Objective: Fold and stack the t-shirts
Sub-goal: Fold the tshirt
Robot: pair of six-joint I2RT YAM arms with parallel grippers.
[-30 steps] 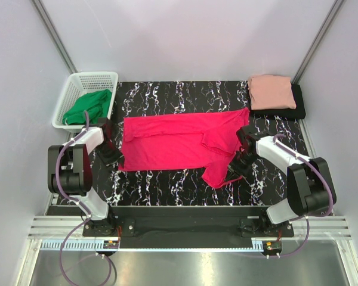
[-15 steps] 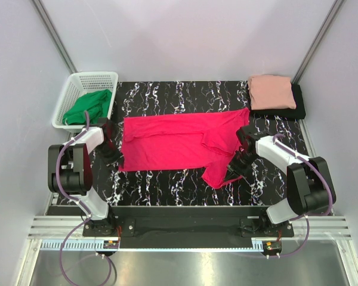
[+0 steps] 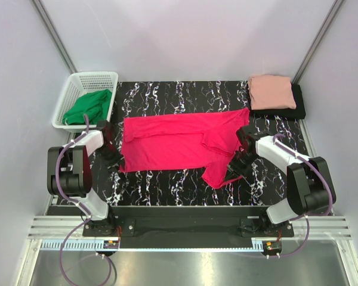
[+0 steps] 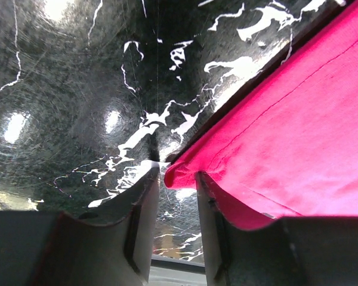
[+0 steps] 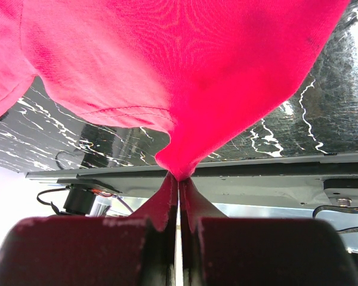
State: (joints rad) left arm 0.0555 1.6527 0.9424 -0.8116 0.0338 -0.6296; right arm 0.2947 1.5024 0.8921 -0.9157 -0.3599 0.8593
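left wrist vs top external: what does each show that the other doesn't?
Only left wrist: a corner of the crimson shirt lies at the gap between the fingertips of the left gripper, jaws apart, not pinching it.
Only top external: basket holding green cloth at far left, salmon shirt folded on the black shirt at far right, and the right gripper at the crimson shirt's near-right flap.
Both: the crimson shirt lying on the marbled table.

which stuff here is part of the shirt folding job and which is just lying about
Job:
crimson-pink t-shirt, spread out
salmon-pink t-shirt, folded
black t-shirt, folded beneath it
green cloth in the white basket

Lying about:
white basket
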